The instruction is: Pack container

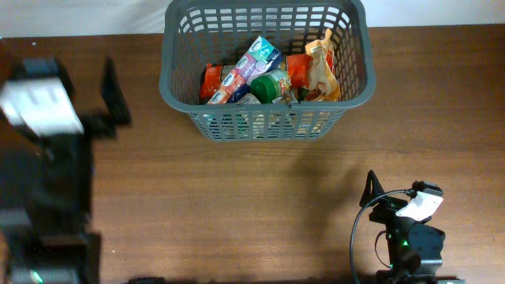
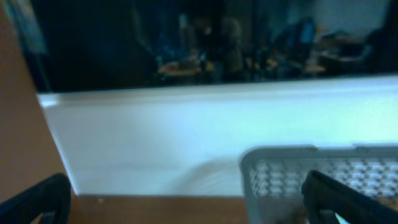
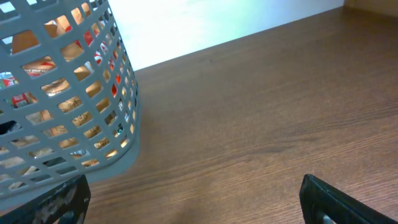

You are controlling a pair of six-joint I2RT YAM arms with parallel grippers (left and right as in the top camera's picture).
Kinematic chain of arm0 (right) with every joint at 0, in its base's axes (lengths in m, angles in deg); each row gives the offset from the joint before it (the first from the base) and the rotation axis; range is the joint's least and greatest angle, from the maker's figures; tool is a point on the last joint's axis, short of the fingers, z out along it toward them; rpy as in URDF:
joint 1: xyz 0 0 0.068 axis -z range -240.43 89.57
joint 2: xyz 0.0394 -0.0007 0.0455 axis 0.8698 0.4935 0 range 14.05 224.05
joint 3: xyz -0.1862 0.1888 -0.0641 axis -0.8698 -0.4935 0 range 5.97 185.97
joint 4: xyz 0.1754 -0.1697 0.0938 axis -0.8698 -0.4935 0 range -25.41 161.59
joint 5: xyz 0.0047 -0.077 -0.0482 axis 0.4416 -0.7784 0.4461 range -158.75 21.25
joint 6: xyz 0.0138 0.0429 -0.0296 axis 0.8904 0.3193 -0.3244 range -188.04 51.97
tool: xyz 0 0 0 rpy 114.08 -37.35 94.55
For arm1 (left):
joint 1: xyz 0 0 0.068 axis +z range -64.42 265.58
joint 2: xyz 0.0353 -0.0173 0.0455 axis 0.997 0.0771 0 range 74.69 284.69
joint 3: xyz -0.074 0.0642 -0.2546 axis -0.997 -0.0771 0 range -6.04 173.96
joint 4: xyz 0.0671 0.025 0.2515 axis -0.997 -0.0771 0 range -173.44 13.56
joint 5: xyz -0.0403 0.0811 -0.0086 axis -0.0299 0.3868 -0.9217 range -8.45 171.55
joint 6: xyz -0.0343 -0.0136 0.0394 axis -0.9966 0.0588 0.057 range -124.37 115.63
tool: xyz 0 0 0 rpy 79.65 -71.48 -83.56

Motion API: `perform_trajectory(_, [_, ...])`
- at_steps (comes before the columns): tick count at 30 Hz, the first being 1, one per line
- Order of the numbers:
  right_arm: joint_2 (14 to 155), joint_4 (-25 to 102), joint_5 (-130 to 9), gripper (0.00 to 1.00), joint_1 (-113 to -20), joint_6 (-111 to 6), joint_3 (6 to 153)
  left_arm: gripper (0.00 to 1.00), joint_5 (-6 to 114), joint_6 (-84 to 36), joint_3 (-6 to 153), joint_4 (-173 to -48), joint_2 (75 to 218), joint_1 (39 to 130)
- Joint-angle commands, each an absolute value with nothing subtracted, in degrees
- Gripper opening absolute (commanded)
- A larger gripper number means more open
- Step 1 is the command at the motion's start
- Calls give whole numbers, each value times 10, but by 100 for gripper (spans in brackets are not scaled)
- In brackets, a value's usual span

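The dark grey slotted basket (image 1: 264, 126) stands at the table's far middle. It holds a teal and purple carton (image 1: 257, 58), red packets (image 1: 213, 80), a green-lidded jar (image 1: 273, 85) and an orange bag (image 1: 322, 69). My left gripper (image 1: 113, 93) is to the left of the basket, blurred, open and empty. In the left wrist view its fingers (image 2: 186, 208) frame the basket's corner (image 2: 280, 174). My right gripper (image 1: 370, 192) sits low at the near right, open and empty. In the right wrist view its fingers (image 3: 196, 202) frame bare wood, with the basket (image 3: 62, 112) at the left.
The brown wooden table (image 1: 260, 205) spreads between the arms. A white wall (image 2: 186, 137) runs along its far edge behind the basket. The right arm's base and cables (image 1: 410, 237) are at the near right edge.
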State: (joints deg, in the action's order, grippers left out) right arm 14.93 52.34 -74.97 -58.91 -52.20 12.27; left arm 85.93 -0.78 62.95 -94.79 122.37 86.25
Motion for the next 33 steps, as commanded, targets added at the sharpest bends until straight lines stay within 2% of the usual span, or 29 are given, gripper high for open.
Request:
perform_trajectory(1, [142, 524, -754, 99, -585, -525, 118, 99, 826, -9, 469, -945, 1129, 841])
perform_trajectory(2, [142, 524, -754, 99, -585, -525, 118, 99, 802, -9, 380, -944, 1076, 842])
perform_trajectory(7, [142, 524, -754, 99, -585, -525, 118, 99, 796, -10, 181, -911, 966, 842])
perform_trajectory(13, [142, 524, -754, 99, -585, -525, 118, 99, 792, -9, 10, -832, 850, 842])
perform_trajectory(19, [142, 524, -754, 99, -585, -525, 118, 99, 794, -9, -46, -827, 801, 842])
perform_trajectory(33, [142, 524, -754, 99, -585, -525, 118, 99, 804, -9, -47, -825, 761, 842])
